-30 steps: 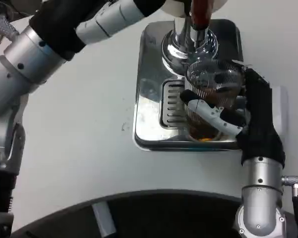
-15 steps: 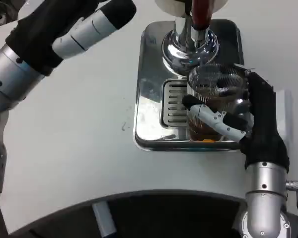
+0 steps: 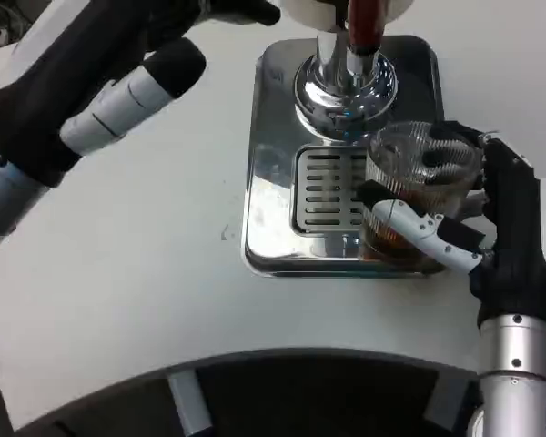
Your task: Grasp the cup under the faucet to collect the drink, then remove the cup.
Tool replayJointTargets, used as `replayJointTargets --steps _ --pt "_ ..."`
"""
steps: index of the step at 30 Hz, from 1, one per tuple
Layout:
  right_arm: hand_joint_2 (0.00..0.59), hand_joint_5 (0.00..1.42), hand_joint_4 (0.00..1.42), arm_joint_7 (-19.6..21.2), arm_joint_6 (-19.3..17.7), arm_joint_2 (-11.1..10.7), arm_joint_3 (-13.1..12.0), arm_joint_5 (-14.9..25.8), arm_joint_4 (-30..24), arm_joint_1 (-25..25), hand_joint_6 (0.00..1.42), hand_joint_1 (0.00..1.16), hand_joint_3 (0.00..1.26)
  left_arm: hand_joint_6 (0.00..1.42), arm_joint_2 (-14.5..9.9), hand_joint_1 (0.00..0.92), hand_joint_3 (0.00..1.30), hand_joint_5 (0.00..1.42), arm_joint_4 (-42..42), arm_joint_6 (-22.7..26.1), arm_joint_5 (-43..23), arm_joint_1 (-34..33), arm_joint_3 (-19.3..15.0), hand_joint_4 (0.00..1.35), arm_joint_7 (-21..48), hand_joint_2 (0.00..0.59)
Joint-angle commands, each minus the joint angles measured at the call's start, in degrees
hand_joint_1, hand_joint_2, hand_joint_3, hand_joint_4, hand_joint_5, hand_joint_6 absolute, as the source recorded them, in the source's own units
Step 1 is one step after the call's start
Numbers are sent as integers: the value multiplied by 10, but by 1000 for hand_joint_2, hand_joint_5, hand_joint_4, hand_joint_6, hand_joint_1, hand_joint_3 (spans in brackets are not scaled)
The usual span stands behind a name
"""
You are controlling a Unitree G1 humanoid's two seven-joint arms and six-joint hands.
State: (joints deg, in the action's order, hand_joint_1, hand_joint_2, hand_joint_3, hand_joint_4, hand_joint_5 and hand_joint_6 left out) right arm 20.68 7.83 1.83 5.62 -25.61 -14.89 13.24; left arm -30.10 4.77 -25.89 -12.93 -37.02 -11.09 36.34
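The top of the dispenser is cut off by the upper edge of the picture: only the chrome base of the faucet (image 3: pixel 346 86), a red-brown handle (image 3: pixel 365 23) and a slice of white body above it show. The left hand (image 3: pixel 118 64) is partly out of frame at the upper left; its fingers are open and hold nothing. The right hand's (image 3: pixel 478 228) palm is turned away, so only its dark back, one white-and-black finger (image 3: pixel 419 228) wrapped across the front of the cup (image 3: pixel 419 196) and, through the clear plastic, dark fingers behind it can be made out; it grips the clear ribbed plastic cup, which holds brown drink low in its bottom. The cup is held in the air over the right edge of the steel drip tray (image 3: pixel 273 173), to the right of the slotted grate (image 3: pixel 328 189) and off to the right of the faucet. The tray lies at the far side of the white table (image 3: pixel 136 273), whose near edge curves against a dark surface (image 3: pixel 282 401) below
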Motion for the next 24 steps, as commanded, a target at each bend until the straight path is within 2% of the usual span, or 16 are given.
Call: replayJointTargets --steps 1,24 --pt "132 1083 893 -5 -6 8 3 -1 -43 -25 1095 971 740 274 -13 0 175 316 -31 15 -6 48 -16 208 -11 97" --pt "118 1113 927 -33 3 25 24 -17 -127 -68 1164 976 779 266 -33 0 178 307 -95 26 39 205 -37 208 -31 103"
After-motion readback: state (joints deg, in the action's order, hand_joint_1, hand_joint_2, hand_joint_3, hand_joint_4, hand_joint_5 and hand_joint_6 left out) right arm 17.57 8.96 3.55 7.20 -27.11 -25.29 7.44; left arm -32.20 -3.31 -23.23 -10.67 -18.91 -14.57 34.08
